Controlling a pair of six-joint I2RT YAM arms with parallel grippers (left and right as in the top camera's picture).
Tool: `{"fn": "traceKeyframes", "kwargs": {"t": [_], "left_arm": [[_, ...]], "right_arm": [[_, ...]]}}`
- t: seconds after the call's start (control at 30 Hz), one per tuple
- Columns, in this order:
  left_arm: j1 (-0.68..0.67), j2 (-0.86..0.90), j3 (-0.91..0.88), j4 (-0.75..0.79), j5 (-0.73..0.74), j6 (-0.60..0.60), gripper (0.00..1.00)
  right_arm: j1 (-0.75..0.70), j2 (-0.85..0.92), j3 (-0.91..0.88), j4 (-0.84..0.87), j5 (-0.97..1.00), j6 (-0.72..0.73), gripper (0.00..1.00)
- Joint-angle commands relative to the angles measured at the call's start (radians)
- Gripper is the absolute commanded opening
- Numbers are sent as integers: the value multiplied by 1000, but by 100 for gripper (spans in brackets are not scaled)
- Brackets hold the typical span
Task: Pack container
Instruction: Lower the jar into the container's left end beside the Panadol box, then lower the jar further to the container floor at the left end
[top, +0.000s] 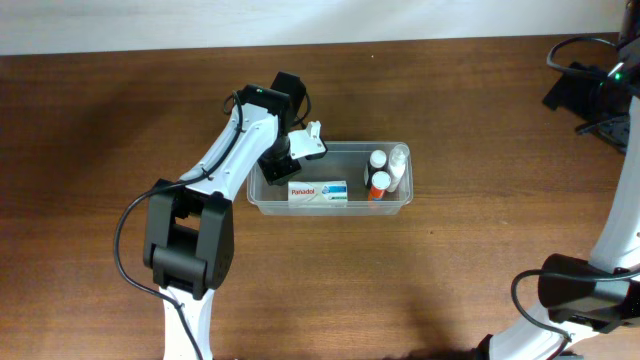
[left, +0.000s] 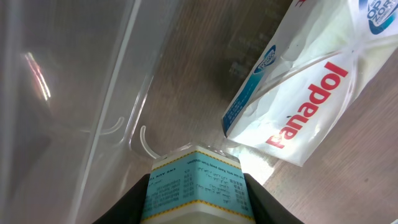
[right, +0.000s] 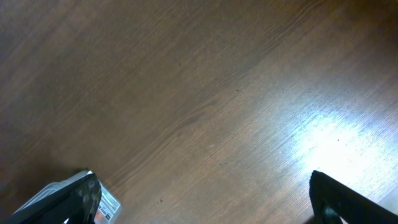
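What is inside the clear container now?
A Panadol box lies in the middle; an orange bottle and a white bottle are at the right end. The left gripper holds a small blue-labelled box at the left end. What lies beneath it is hidden.

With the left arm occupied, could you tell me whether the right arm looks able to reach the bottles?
Probably yes: the bottles stand at the container's right end, its top open, nothing above them; the left gripper is at the far end, and the right gripper is open.
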Motion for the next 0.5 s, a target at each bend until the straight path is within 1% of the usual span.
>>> {"fn": "traceKeyframes", "kwargs": {"t": [0.0,0.1,0.47], "left_arm": [[2,9,-5,4,14,47,34],[2,10,-5,5,51,80,34],[2,11,-13,6,58,79,35]], "right_arm": [[-6,3,1,-5,5,8,99],[-6,3,1,-5,5,8,98],[-6,3,1,-5,5,8,98]]}}
